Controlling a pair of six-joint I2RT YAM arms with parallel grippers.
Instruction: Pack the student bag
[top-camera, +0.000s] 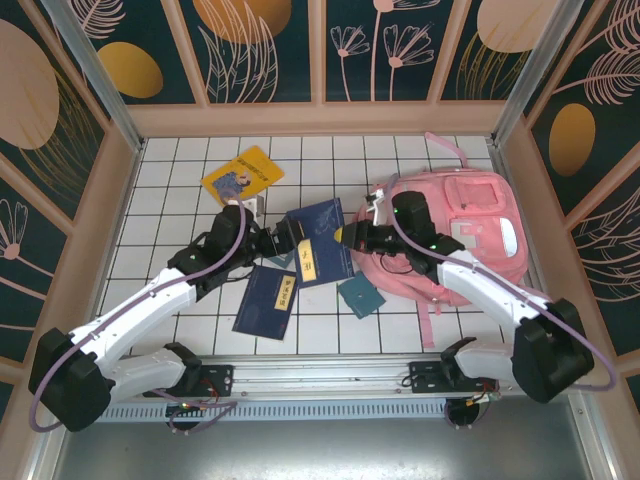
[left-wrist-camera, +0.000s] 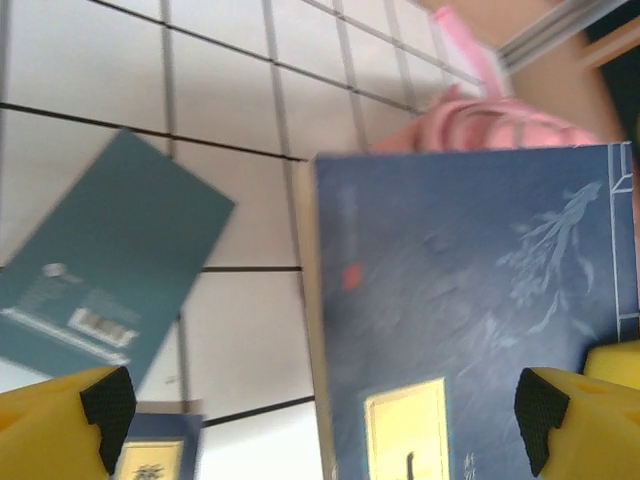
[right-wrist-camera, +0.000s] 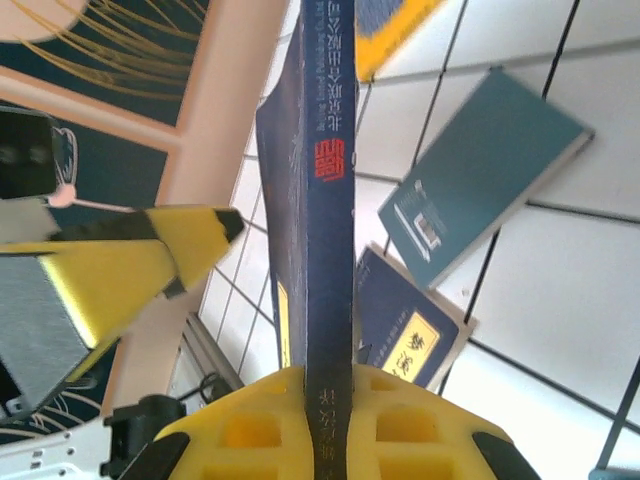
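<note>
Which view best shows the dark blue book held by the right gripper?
The top external view: the dark blue book shows almost whole, pinched by the right gripper, the open left gripper beside it. The left wrist view gives a close, cropped part of its cover. The right wrist view has it edge-on, spine toward the camera.

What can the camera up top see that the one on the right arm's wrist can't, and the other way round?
From above: the big pink student bag, lying on the tiles at the right.
From the right wrist: a red stamp on the spine of the dark blue book, which is pinched edge-on in the right pincer.
Shared: that dark blue book, the open left pincer beside it, the teal booklet and a second blue book lying flat.
</note>
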